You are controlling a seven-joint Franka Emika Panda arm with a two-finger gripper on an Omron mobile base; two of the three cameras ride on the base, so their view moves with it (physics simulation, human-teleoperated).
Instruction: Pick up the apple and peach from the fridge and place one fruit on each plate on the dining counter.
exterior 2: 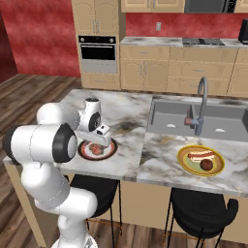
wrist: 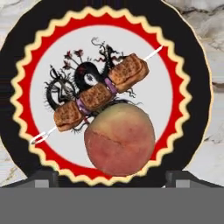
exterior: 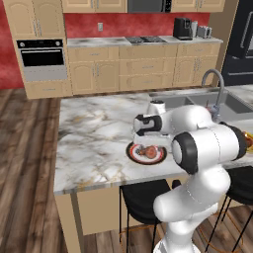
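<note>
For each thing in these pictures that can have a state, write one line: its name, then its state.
Peach: lying on the dark-rimmed plate, beside a skewer.
Tool: open, above the peach.
Yellow-rimmed plate: holds a dark round fruit.
Tap: no water visible.
Wall oven: door shut.

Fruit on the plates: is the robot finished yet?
Nearly. The peach lies on the dark-rimmed plate, beside a kebab skewer. A round dark fruit, probably the apple, sits on the yellow-rimmed plate. The hand hovers open above the peach. Nothing looks left but pulling away.
</note>
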